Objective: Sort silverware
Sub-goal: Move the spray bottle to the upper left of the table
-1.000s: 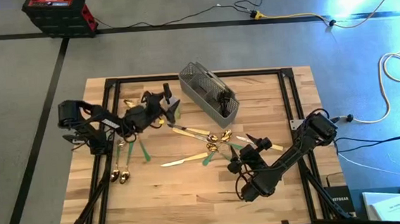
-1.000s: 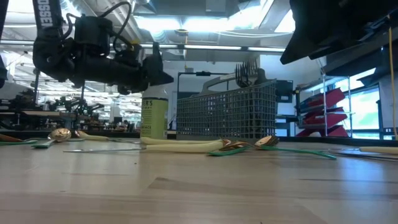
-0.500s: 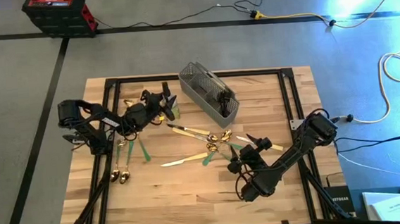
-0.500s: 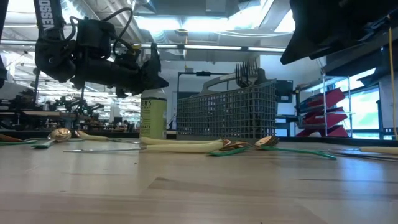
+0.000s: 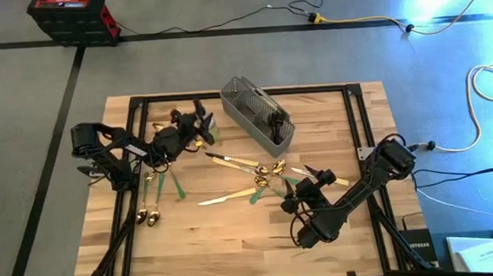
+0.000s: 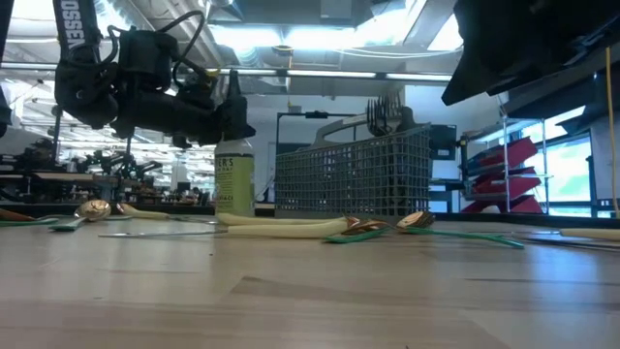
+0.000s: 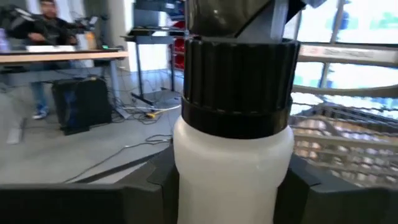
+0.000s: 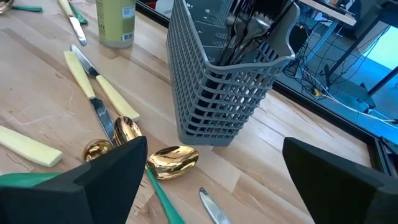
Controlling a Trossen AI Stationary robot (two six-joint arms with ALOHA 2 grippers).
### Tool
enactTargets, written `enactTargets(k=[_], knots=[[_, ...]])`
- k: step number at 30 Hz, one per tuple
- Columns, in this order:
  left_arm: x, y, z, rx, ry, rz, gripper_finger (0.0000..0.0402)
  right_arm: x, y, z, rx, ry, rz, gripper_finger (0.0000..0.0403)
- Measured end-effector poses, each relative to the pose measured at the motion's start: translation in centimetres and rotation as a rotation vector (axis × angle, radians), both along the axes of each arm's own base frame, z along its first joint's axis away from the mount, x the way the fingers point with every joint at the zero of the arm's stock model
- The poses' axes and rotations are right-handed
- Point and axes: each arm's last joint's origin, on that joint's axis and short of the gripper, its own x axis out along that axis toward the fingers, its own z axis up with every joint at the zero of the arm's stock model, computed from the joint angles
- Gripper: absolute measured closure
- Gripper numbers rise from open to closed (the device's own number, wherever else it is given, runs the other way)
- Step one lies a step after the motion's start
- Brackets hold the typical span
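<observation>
— How far along with the sorting?
— Barely begun. On the desk (image 5: pixel 236 234), a grey mesh caddy (image 5: pixel 258 113) with some dark forks (image 8: pixel 249 28) already standing inside. Most silverware (image 5: pixel 249 177) still loose on the wood: cream-handled knives (image 8: pixel 87 78), gold spoons (image 8: pixel 171 158), green-handled pieces (image 5: pixel 178 186).
— And the pincers?
— Left pincer (image 5: pixel 201 128) closed around the neck of the spray bottle (image 6: pixel 234 174), not on cutlery. Right pincer (image 5: pixel 306 186) spread wide and empty, waiting above the spoons near the caddy.
— Changed from a second ago?
— Left pincer open then, now clamped on the bottle; bottle shifted slightly. Right arm unmoved.
</observation>
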Motion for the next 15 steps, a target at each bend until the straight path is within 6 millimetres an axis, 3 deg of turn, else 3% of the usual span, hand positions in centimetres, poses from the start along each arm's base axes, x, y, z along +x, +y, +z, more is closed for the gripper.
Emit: enactTargets(k=[15], knots=[[-2.0, 3.3, -0.1, 0.038, 0.107, 0.294, 0.0255, 0.0, 0.0, 0.0, 0.0, 0.001, 0.0, 0.0045]])
